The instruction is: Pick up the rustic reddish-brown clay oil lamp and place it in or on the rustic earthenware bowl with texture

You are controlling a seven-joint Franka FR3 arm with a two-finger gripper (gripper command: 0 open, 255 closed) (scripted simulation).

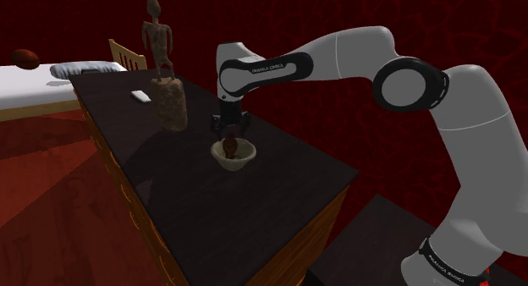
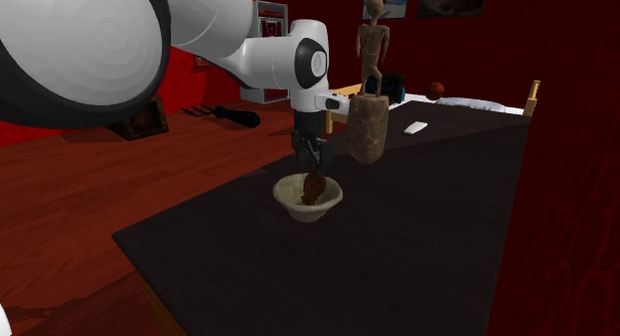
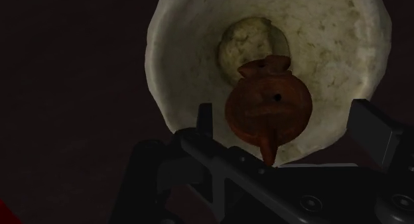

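Reddish-brown and round, the lamp (image 3: 269, 110) lies inside the pale rough bowl (image 3: 166, 57), off the bowl's middle and toward the wall nearest the claw (image 1: 229, 130); its spout points at that wall and looks to reach the rim. The claw hangs straight above the bowl with its two fingers (image 3: 204, 120) spread apart, one on each side of the lamp and touching neither it nor the bowl; nothing is clamped. By my reading the placing is done and only the lift away is left.

The risks come from that lift. The fingertips sit low, close over the bowl's rim; a sideways drift before rising could catch the rim and drag the bowl across the dark table (image 1: 279, 174), or tip it. A finger brushing the lamp's spout could roll the lamp up the sloping wall and out over the edge. The tall carved figure on its block (image 1: 169, 102) stands near the bowl; a wide swing of the arm toward it could knock it over.
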